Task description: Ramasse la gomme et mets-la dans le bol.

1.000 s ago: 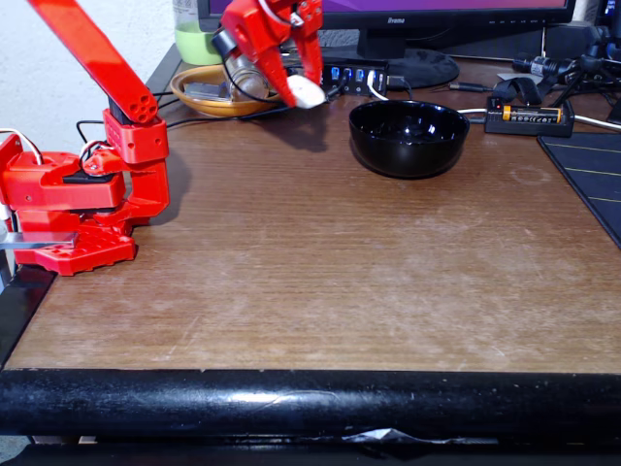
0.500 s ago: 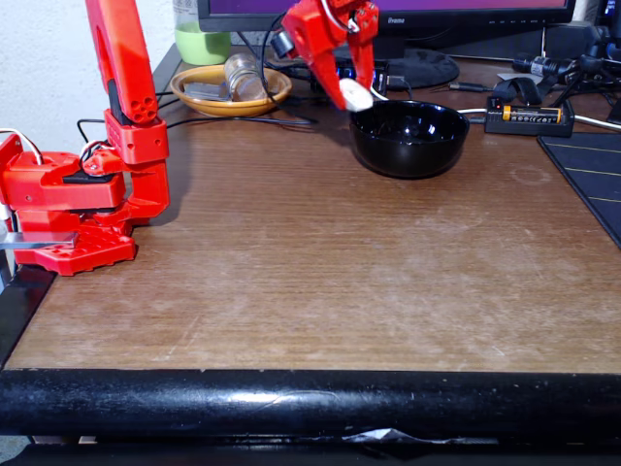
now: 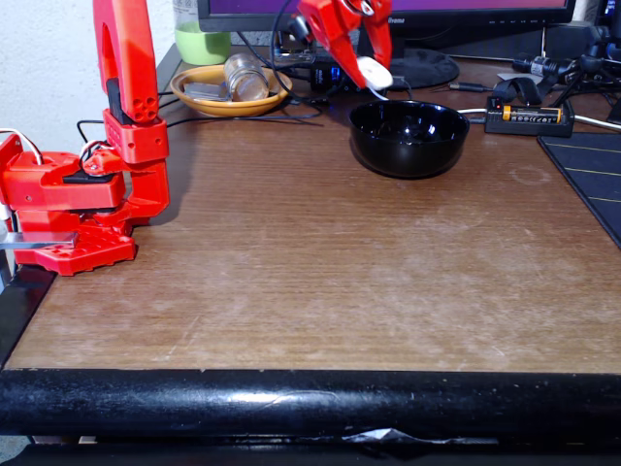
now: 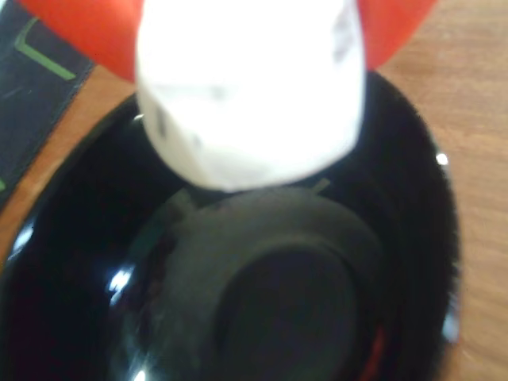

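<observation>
You are at a home-office desk: wood-grain counter [image 3: 320, 252], monitor [image 3: 408, 10] on its stand, USB hub [image 3: 320, 70], desk mat [image 3: 592, 175], cables along the back edge.

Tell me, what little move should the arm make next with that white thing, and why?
Probably open the gripper and let go. It holds the white eraser above the black bowl, and the wrist view shows the bowl's dark inside right beneath the eraser. A slight nudge toward the bowl's middle first might be safer, since the fixed view puts it near the rim.
</observation>
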